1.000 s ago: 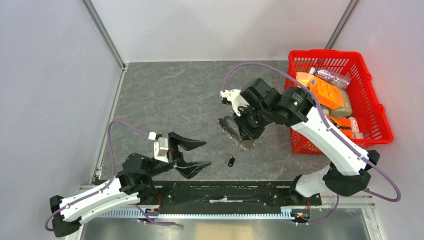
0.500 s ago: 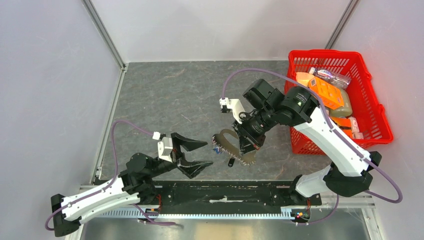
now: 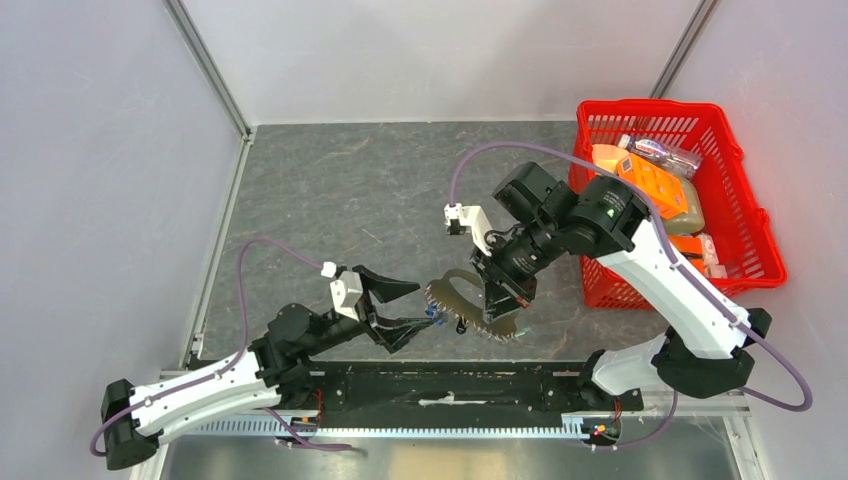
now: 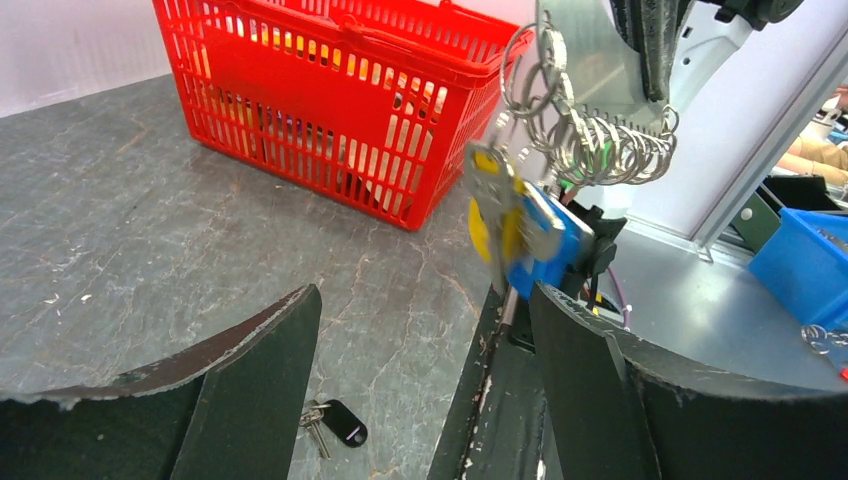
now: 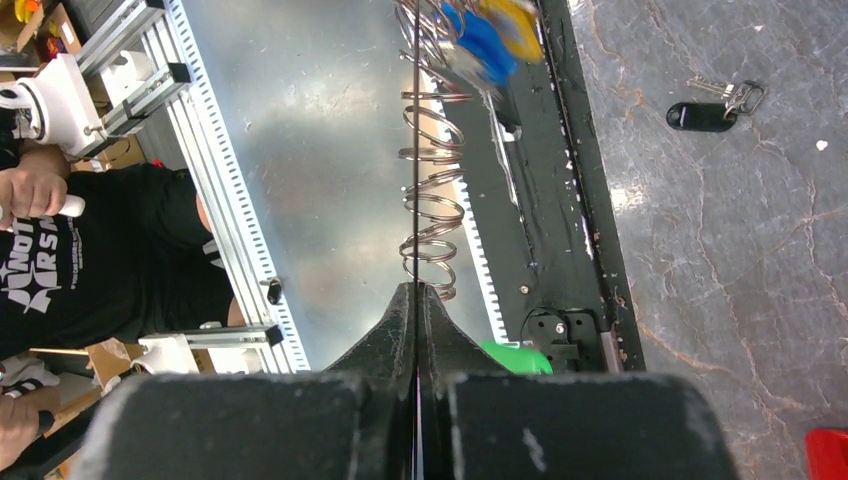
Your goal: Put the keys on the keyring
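One left gripper (image 3: 422,305) agape, levelled at keyring (image 4: 600,150)

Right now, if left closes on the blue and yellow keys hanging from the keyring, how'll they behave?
The keys dangle from the keyring the right gripper holds, and look motion-blurred, so they'll likely swing aside when touched. Flat metal blades stacked together will probably slide on each other.

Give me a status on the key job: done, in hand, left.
Done: the blue and yellow keys appear to hang already from the keyring. In hand: the right claw is shut on the keyring, held up before the open left claw. Left: the black key lies loose on the table.
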Robot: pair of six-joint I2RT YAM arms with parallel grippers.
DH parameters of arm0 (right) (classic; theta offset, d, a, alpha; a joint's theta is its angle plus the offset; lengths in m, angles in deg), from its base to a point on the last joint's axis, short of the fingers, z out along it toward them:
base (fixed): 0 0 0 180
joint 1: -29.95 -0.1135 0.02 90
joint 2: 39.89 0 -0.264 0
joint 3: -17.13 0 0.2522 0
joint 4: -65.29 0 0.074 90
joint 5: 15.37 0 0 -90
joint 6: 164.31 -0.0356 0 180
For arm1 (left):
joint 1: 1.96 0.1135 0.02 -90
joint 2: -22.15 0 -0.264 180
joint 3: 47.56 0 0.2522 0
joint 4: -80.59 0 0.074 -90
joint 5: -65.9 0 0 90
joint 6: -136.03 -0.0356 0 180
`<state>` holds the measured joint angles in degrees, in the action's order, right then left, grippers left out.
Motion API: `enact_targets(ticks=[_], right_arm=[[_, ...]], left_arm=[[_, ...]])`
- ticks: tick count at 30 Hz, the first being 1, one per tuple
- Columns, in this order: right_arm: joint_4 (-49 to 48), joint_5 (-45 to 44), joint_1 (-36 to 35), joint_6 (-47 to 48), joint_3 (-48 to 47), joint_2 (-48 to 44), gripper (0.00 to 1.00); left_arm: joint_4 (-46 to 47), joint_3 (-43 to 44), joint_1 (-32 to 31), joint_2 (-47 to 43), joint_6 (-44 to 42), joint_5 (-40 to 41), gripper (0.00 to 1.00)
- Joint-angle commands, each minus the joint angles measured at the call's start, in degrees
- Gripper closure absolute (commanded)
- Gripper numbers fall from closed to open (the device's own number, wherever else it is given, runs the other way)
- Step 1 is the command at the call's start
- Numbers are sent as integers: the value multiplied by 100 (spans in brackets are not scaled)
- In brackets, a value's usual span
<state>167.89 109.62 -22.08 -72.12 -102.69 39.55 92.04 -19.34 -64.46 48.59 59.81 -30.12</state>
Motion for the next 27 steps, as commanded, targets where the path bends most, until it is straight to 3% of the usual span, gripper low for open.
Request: enact_targets(ticks=[1,15,27], right_arm=[[87,279,-53,209,42,-190,100],[168,271,-149,316,29,-102,100],[210,-1147,-149,173,-102,-180,100]], left_arm=[[461,-13,-28,200,-115,90,17],[608,-31,-26,325,-42,-16,17],[557,-23,-25,183,-8,-110,18]])
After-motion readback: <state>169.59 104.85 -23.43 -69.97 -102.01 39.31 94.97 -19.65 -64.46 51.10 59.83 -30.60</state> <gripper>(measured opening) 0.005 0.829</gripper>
